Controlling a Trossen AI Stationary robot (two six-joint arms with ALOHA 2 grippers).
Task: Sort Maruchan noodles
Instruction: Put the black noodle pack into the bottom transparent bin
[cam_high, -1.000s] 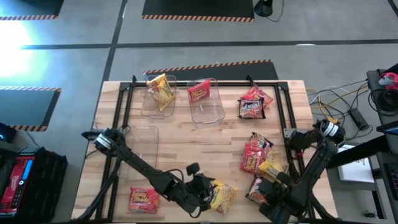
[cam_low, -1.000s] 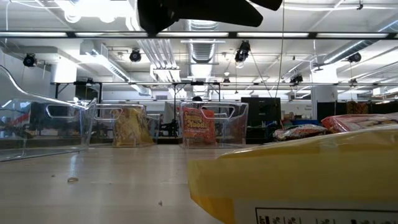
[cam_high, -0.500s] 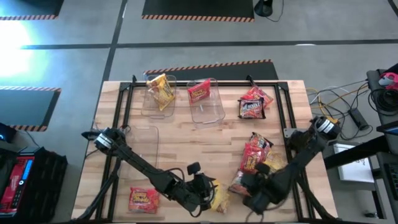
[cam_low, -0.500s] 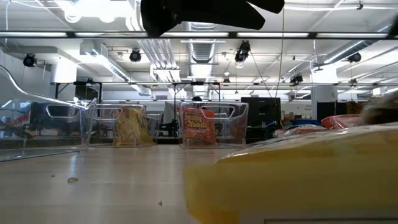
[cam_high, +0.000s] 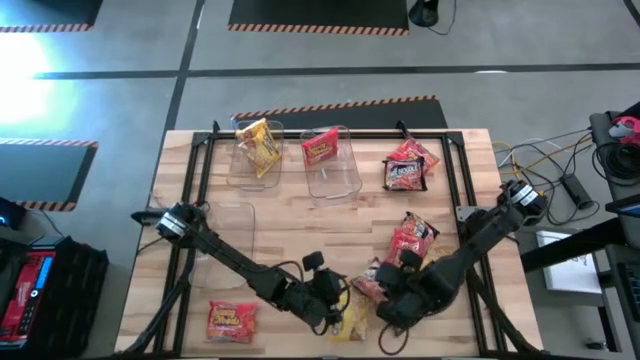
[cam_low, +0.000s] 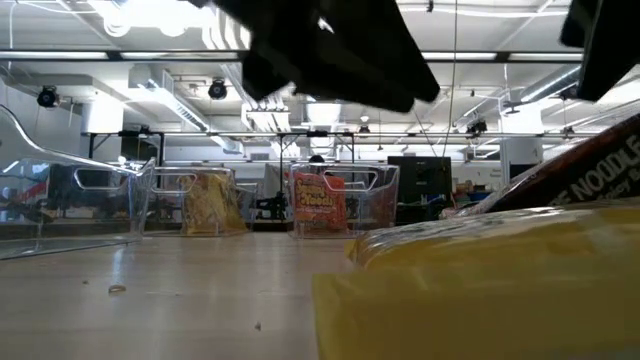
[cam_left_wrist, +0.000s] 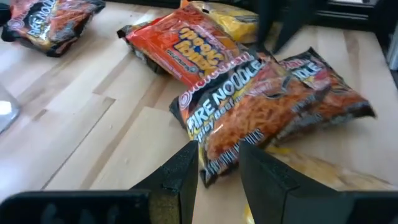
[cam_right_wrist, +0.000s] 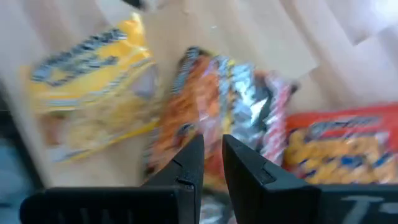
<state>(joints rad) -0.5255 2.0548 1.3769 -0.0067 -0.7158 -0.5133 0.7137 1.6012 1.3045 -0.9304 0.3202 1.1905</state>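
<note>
Left wrist view is showing the left end effector (cam_left_wrist: 217, 171) sitting just short of a dark fire noodle packet (cam_left_wrist: 273, 106), its fingers narrowly parted with the packet's near edge between their tips, though I cannot tell whether they are actually pinching it. The packet is lying straight ahead, its long axis running slantwise across the approach, over a yellow packet (cam_left_wrist: 311, 171) on the table (cam_left_wrist: 74, 124). In the high view the right end effector (cam_high: 385, 305) is hovering just beside, almost pressed together; whether it is gripping anything is unclear. Farther off, an orange packet (cam_left_wrist: 180, 46) is lying behind.
</note>
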